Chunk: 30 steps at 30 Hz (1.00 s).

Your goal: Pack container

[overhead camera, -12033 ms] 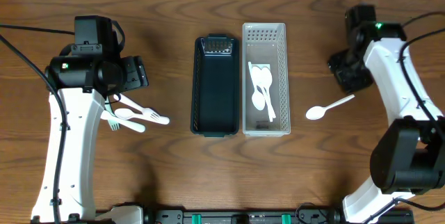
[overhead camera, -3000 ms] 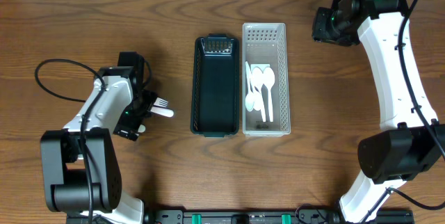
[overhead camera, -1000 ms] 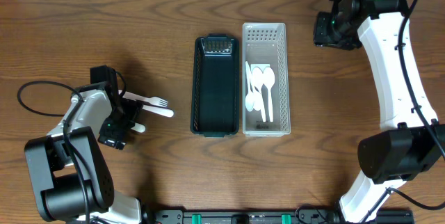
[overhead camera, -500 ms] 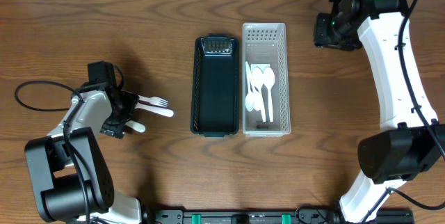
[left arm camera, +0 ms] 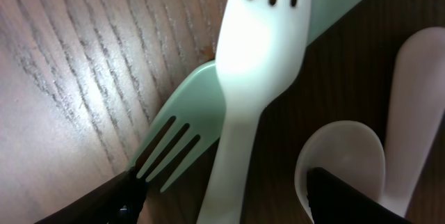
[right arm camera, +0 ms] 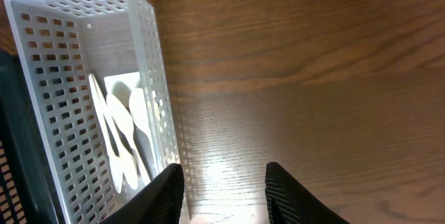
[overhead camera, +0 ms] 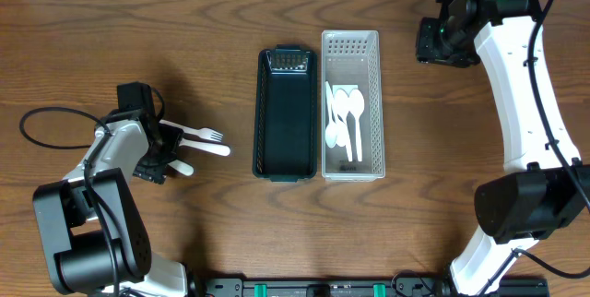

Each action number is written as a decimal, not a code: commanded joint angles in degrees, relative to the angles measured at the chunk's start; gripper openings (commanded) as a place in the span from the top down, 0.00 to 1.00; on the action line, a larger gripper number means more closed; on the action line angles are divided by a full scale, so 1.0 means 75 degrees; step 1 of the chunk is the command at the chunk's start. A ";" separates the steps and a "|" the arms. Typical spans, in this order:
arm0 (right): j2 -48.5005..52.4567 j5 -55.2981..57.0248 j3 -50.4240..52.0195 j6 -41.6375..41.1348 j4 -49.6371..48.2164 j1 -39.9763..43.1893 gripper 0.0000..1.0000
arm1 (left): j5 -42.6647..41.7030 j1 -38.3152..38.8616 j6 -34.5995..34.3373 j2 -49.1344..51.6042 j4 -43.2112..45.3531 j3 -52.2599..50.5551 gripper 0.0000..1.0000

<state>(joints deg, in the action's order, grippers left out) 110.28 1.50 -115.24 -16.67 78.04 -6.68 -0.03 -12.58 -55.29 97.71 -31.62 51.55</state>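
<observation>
A white fork (left arm camera: 261, 50) lies across a pale green fork (left arm camera: 182, 132) on the table, with a white spoon (left arm camera: 342, 160) beside them. In the overhead view the forks (overhead camera: 205, 137) lie left of the dark green container (overhead camera: 284, 117). My left gripper (left arm camera: 222, 206) is open and low over them, one finger on each side of the white fork's handle; it also shows in the overhead view (overhead camera: 164, 148). The white perforated basket (overhead camera: 372, 103) holds several white spoons (overhead camera: 346, 117). My right gripper (right arm camera: 224, 196) is open and empty over bare table right of the basket (right arm camera: 42, 78).
The left arm's black cable (overhead camera: 41, 126) loops in the air to its left. The right arm (overhead camera: 516, 85) reaches in along the right side, its gripper (overhead camera: 441, 39) near the basket's far right corner.
Over the last second my left gripper has shifted a little toward the forks and settled. The forks and the right arm have not moved.
</observation>
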 commanded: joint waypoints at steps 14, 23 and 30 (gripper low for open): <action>0.0061 0.0082 -0.0020 0.0119 0.0023 0.0152 0.59 | 0.0154 0.0006 -0.0166 0.0172 -0.1078 -0.0140 0.21; 0.0061 0.0082 -0.0020 0.0119 0.0064 0.0152 0.59 | 0.0294 -0.0050 -0.0323 0.0172 -0.1268 -0.0146 0.21; 0.0061 0.0082 -0.0020 0.0119 0.0108 0.0152 0.59 | 0.0297 -0.0050 -0.0323 0.0172 -0.1014 -0.0146 0.29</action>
<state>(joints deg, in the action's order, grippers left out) 110.28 1.52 -115.24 -16.67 78.61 -6.02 0.03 -12.64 -57.19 97.71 -39.57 51.88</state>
